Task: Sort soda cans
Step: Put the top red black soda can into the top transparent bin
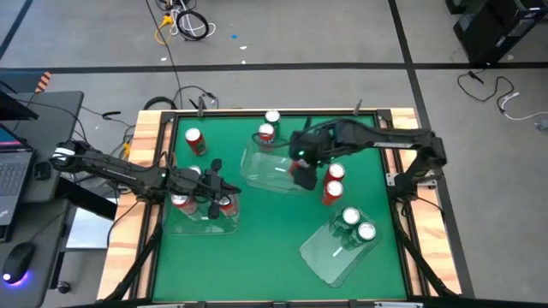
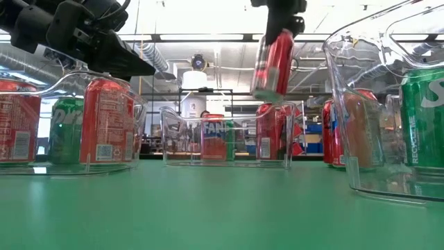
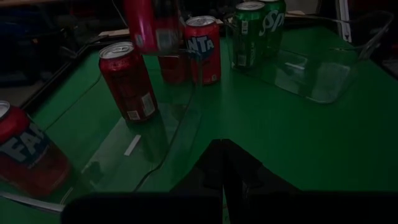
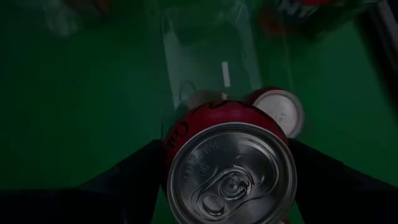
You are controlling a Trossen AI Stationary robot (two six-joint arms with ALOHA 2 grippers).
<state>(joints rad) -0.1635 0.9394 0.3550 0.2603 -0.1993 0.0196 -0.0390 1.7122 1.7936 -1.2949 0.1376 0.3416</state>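
My right gripper point(image 1: 301, 171) is shut on a red soda can point(image 2: 274, 62) that hangs in the air above the middle clear bin point(image 1: 270, 171); its silver top point(image 4: 230, 177) fills the right wrist view. My left gripper point(image 1: 224, 186) is shut and empty, hovering over the left clear bin point(image 1: 201, 221), where red cans point(image 1: 181, 202) stand upright. Two green cans point(image 1: 357, 223) stand in the right clear bin point(image 1: 330, 252). Two red cans point(image 1: 332, 183) stand on the green table between the middle and right bins, and more cans point(image 1: 194, 139) stand near the far edge. My right gripper pinches the red can's upper side wall point(image 4: 169, 144) between its two fingers, one on each side just below the silver top. The fingers come from above, slanting down. The can is lifted clear and hangs slightly tilted, top up, above the middle bin.
A red can point(image 1: 265, 133) and another can point(image 1: 272, 116) stand by the table's far edge. Wooden rails point(image 1: 145, 137) frame the green table. A laptop and a mouse point(image 1: 17, 257) lie on a desk beyond the table's left edge. Open green surface lies along the near edge point(image 1: 257, 265).
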